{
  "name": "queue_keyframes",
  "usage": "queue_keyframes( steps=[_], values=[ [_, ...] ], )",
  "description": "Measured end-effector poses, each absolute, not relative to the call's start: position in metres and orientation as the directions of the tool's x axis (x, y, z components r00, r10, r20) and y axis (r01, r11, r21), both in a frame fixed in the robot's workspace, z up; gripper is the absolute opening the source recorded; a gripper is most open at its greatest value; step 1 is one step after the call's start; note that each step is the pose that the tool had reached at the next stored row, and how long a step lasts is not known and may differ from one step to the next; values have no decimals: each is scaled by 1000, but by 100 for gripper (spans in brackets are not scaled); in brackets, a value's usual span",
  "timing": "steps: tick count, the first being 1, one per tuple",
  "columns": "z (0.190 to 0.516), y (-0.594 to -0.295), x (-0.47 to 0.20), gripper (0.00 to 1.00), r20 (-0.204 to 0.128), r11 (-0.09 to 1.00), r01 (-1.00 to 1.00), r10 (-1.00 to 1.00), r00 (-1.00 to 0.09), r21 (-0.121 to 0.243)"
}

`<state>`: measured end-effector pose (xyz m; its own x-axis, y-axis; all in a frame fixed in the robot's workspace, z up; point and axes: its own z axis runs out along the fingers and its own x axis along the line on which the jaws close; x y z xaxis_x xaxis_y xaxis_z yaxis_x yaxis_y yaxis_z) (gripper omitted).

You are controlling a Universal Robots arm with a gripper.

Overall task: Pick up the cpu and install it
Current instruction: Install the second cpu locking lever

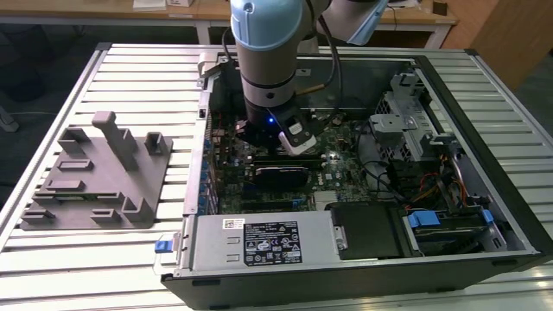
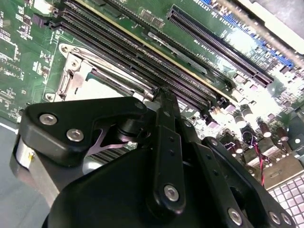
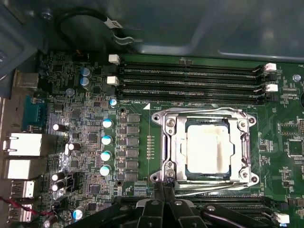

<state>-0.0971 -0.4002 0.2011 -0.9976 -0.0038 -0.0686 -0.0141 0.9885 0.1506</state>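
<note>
A: Item one, surface and room?

B: Pale ribbed metal table (image 1: 103, 259), slats running across. At nine o'clock from its middle in the exterior view, a grey moulded plastic fixture with upright posts (image 1: 97, 178). At centre and out to three o'clock, an open black desktop computer case (image 1: 484, 139) lying on its side. Inside the case: a green printed motherboard (image 1: 346, 162), a silver power supply box with a black label (image 1: 263, 243) at six o'clock, and a metal drive cage (image 1: 402, 123) at two o'clock. Beyond the table, at twelve o'clock, wooden desks (image 1: 203, 10) and dark floor.

A: Item two, the arm?

B: Light blue and grey robot arm (image 1: 268, 52), descending near vertical from twelve o'clock into the case, wrist low over the motherboard. Black linked metal jaws (image 3: 164, 190), tips drawn together to a narrow point in the first wrist view, holding nothing that I can see.

A: Item three, the task's thing?

B: Small square cpu with a pale silver-grey top (image 3: 208, 148), lying flat inside the silver metal socket frame (image 3: 167, 142) on the motherboard. Four black memory slots with white clips (image 3: 190, 78) sit beside the frame. The jaw tips stand at the frame's edge, just beside the cpu, apart from it.
</note>
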Motion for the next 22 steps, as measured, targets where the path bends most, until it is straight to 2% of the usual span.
queue_keyframes(
  steps=[7,22],
  values=[
    [210,-400,-97,11,-68,988,-14,-4,-998,152],
    [210,-415,-97,11,-69,981,-14,-1,-998,194]
  ],
)
